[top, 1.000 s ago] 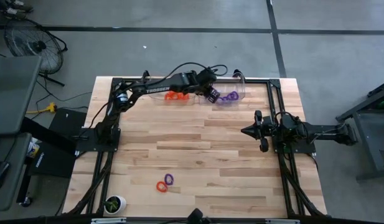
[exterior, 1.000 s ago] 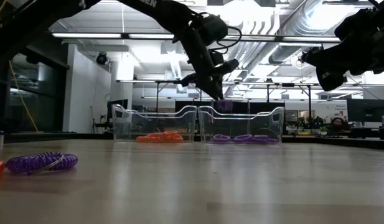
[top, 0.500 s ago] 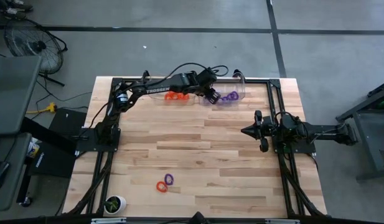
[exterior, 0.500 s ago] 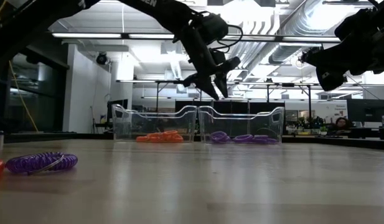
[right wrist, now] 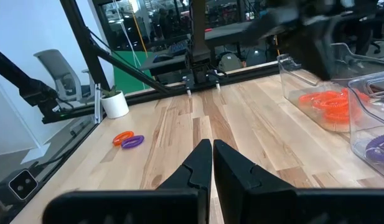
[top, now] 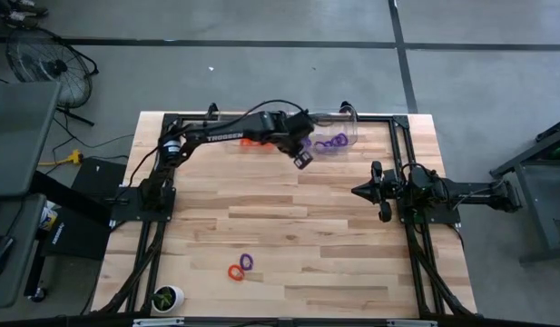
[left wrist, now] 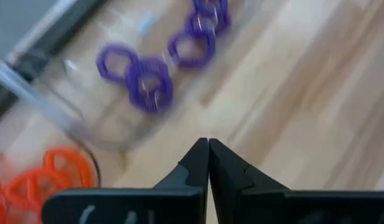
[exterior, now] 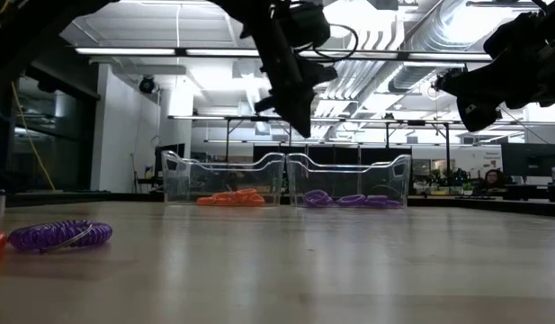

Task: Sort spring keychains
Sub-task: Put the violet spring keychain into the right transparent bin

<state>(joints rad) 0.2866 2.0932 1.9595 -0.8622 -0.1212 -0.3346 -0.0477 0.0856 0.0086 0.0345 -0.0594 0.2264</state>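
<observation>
Left end effector (top: 300, 160) hung above the worktop (top: 289, 218) just in front of the two clear bins, its fingers pressed together on nothing, as the left wrist view showed plainly. Behind it and to its left sat the orange bin (exterior: 225, 180) with a heap of orange-red spring keychains (left wrist: 36, 183); directly behind it sat the purple bin (exterior: 349, 180) holding several purple spring keychains (left wrist: 151, 81). Both bins stood side by side at the far edge of the worktop, touching or nearly so.

Judging from the empty, closed fingers so near the purple bin, a drop looked finished and the sorting stood between one delivery and the next pick. Two coils were still unsorted: one orange keychain (top: 234, 272) and one purple keychain (top: 247, 262), lying just beside each other, perhaps touching, well apart from the left end effector and near the front edge of the worktop, close to a small white pot (top: 167, 297) with a plant.

The next move probably called for the left arm to travel back across the worktop to that pair, part its fingers, and settle over one coil only, since the two lay close enough that a careless grasp might take both.

Right end effector (top: 358, 191) waited off to the right of the bins, clear of the worktop's middle, fingers together and empty.
</observation>
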